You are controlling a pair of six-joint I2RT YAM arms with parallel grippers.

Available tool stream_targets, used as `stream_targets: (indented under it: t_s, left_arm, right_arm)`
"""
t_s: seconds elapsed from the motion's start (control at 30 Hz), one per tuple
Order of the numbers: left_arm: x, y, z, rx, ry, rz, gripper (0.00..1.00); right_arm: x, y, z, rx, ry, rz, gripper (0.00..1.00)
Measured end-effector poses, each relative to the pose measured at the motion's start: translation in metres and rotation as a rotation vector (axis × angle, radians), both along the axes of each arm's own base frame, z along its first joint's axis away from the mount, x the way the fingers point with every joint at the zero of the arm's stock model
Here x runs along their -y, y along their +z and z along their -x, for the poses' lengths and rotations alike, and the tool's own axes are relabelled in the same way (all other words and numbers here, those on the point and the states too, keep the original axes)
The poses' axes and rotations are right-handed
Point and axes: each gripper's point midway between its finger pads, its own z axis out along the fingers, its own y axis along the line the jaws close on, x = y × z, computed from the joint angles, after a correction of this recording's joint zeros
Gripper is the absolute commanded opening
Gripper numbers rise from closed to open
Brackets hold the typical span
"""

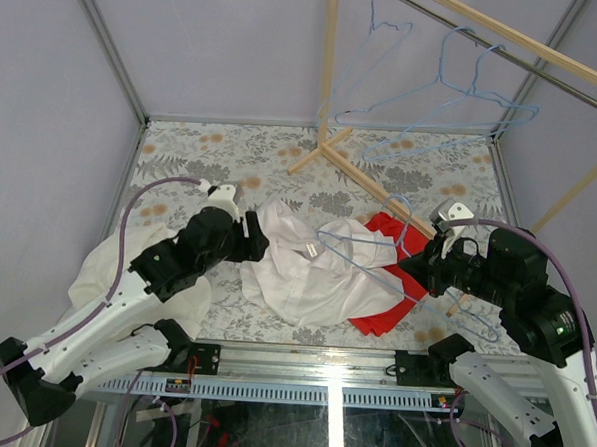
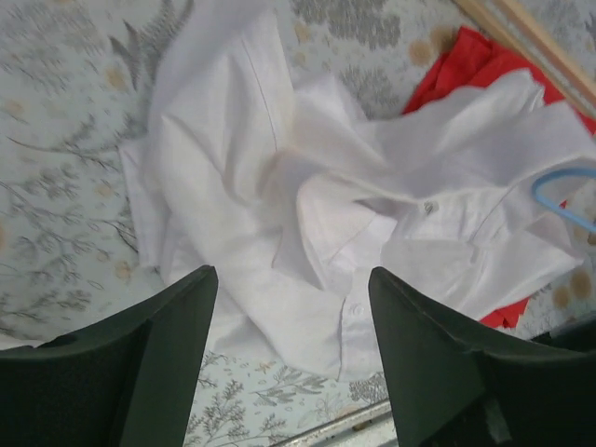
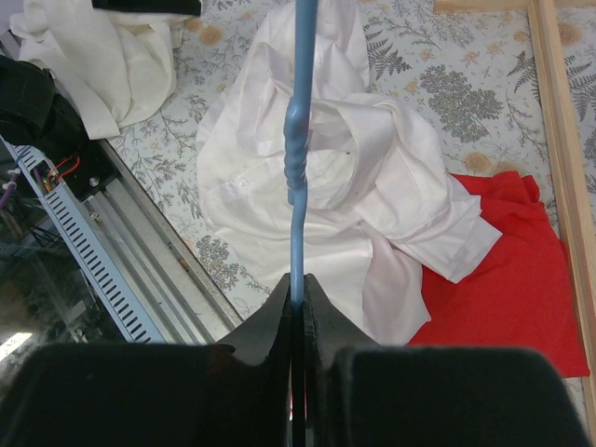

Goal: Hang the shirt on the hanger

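**Hanger held over the crumpled shirt, top view**

The shirt (image 1: 296,273) is lying in a heap at the centre of the floral surface (image 1: 212,159), showing no clear long axis, its neck tag (image 1: 308,250) facing up. The right gripper (image 1: 424,262), at the shirt's 3 o'clock edge, is pinching the blue hanger (image 1: 362,249) between pressed jaws. The hanger's long axis is running from 10 to 4 o'clock, its far end reaching over the collar. The left gripper (image 1: 254,243), jaws spread and empty, is hovering at the shirt's 9 o'clock edge, the nearer arm for lifting fabric. A red cloth (image 1: 390,233) is lying under the shirt's 3 o'clock side, probably risking a snag; an off-white garment (image 1: 101,263) is resting apart at 9 o'clock
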Motion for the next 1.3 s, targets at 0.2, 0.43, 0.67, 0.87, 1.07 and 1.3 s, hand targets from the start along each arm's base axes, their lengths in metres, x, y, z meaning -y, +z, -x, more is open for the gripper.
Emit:
stream_targets:
  t_s: [0.2, 0.43, 0.67, 0.87, 1.07, 1.3]
  left_arm:
    - [0.012, -0.052, 0.018, -0.121, -0.023, 0.08, 0.61]
    - [0.035, -0.055, 0.014, -0.083, -0.045, 0.149, 0.55]
    - [0.055, -0.08, 0.013, -0.086, -0.016, 0.111, 0.51]
    - [0.054, -0.1, 0.014, -0.101, 0.095, 0.06, 0.51]
    - [0.048, -0.115, 0.007, -0.111, 0.17, 0.03, 0.4]
    - [0.054, -0.119, 0.0, -0.104, 0.167, 0.007, 0.19]
  right_arm:
    - [0.0, 0.004, 0.001, 0.021, -0.007, -0.029, 0.0]
    - [-0.002, -0.001, 0.0, 0.013, -0.015, -0.044, 0.0]
    - [0.001, -0.001, -0.001, 0.027, -0.035, -0.051, 0.0]
    - [0.002, -0.003, 0.001, 0.03, -0.038, -0.058, 0.0]
    - [0.002, -0.004, 0.001, 0.03, -0.037, -0.059, 0.0]
    - [0.002, -0.005, 0.002, 0.029, -0.034, -0.054, 0.0]
